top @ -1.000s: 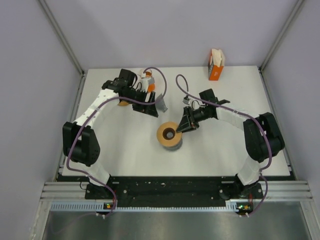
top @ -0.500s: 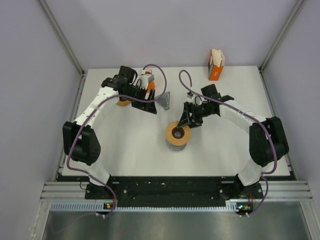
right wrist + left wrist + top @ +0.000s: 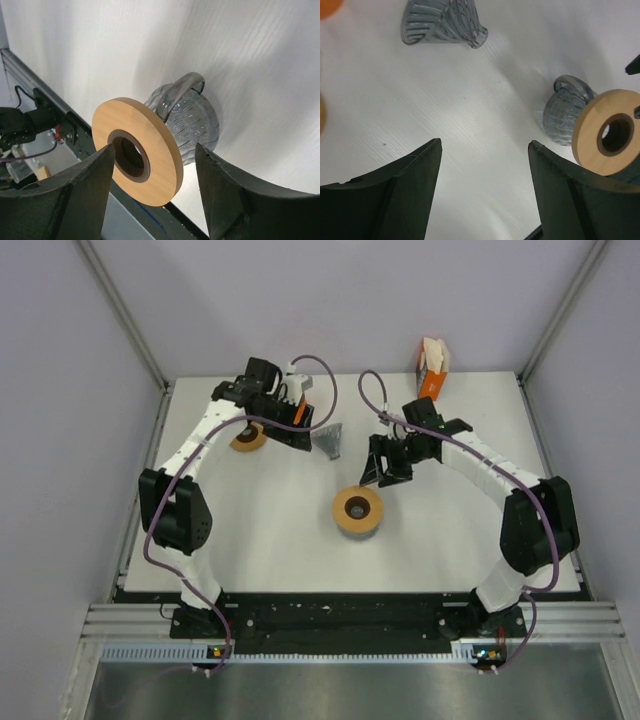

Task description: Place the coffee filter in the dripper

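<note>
Your left jaws gape empty; the grey ribbed cone dripper [image 3: 442, 22] lies tipped over ahead of them. Your right jaws, equally wide and empty, frame a wood-ringed glass jug [image 3: 192, 120]; the white paper coffee filters [image 3: 434, 350] stand well behind them.

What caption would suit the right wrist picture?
Open right end effector facing a glass jug topped with a wooden ring.
</note>
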Action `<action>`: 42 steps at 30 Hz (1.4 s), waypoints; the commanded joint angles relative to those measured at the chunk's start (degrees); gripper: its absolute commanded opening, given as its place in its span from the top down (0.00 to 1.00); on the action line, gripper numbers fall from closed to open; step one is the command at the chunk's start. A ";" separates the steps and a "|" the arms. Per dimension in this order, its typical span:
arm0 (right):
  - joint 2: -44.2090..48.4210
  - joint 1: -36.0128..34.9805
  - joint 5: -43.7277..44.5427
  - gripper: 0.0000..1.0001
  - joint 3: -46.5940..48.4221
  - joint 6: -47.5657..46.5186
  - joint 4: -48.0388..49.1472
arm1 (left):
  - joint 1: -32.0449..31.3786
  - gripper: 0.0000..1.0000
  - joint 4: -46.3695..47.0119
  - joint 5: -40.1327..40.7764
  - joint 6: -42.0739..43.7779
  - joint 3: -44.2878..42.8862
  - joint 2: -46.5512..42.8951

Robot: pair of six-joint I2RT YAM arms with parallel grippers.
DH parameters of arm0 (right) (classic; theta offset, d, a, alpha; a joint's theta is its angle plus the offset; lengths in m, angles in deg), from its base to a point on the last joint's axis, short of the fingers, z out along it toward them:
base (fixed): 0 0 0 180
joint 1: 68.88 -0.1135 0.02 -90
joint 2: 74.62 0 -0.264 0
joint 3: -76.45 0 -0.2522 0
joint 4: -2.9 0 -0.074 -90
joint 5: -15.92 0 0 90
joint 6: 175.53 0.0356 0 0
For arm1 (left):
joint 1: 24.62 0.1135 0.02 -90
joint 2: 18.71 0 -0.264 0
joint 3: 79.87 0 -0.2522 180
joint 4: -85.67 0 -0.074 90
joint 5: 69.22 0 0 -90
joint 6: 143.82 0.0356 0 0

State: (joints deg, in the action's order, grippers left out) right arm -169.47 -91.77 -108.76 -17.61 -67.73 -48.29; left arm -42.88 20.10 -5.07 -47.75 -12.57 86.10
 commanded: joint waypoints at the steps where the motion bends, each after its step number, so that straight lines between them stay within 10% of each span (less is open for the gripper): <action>1: 4.05 -0.40 8.39 0.33 6.91 -2.68 -3.08 | -3.00 0.25 4.17 8.33 5.43 -6.35 1.53; 18: 11.96 5.58 15.43 0.27 1.56 -1.98 -1.86 | -6.44 0.20 9.89 19.43 13.80 -18.84 22.97; 21: 12.67 5.84 15.69 0.27 0.68 -2.24 -1.77 | -6.44 0.38 7.52 16.72 12.75 -18.14 22.54; 25: 12.32 5.85 15.25 0.27 1.03 -2.25 -1.51 | -6.44 1.00 5.76 11.62 11.60 -16.03 19.82; 36: 9.51 6.46 19.82 0.26 14.72 -0.76 0.34 | -12.49 1.00 -2.92 3.34 33.11 -5.65 -4.96; 42: 5.03 5.50 12.89 0.25 24.92 -0.04 2.36 | -21.28 1.00 -9.26 16.95 42.09 -2.57 -10.68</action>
State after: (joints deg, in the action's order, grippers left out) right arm -162.17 -85.87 -91.76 1.05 -68.38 -48.90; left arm -59.45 17.50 4.35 -15.56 -16.90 77.71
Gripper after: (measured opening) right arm 0.744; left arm 0.154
